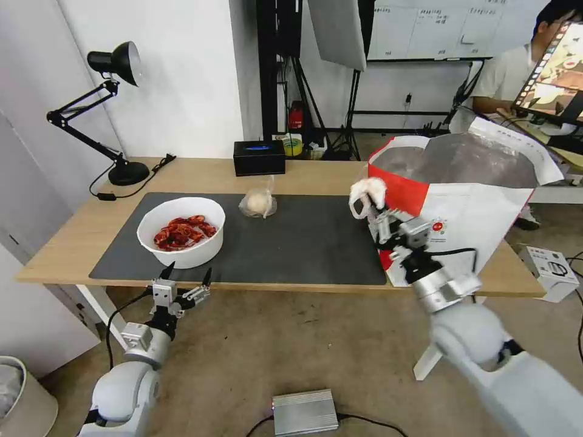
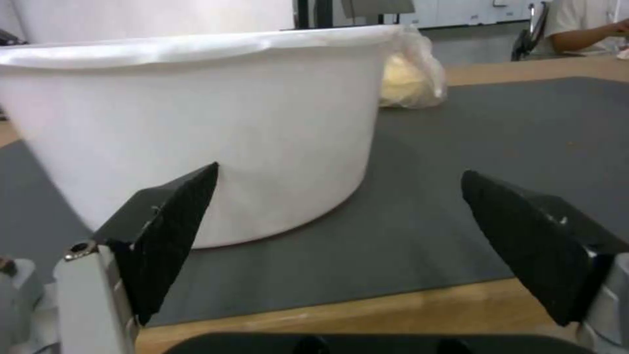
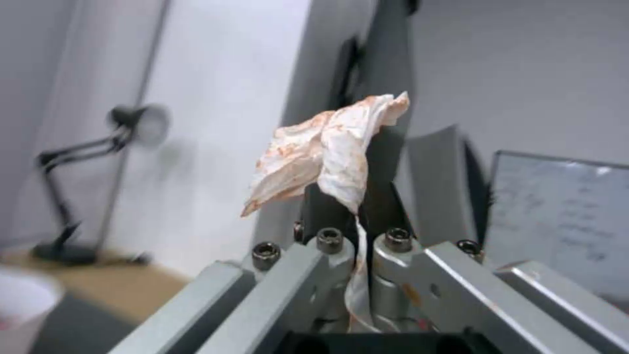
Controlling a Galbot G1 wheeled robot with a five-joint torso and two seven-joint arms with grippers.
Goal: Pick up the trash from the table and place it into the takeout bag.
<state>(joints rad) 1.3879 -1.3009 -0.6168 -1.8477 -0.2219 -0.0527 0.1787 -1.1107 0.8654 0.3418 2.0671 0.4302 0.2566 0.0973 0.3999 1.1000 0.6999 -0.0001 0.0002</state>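
Jaws of right gripper (image 1: 371,209) clamped on stained tissue (image 1: 367,193) beside takeout bag (image 1: 480,206), left gripper (image 1: 187,274) spread wide before bowl (image 1: 181,230) of red shells.

The white bowl (image 1: 181,232) holds red shells (image 1: 183,230), the mat (image 1: 291,243) is dark grey, and the white tissue (image 3: 328,147) has orange stains.
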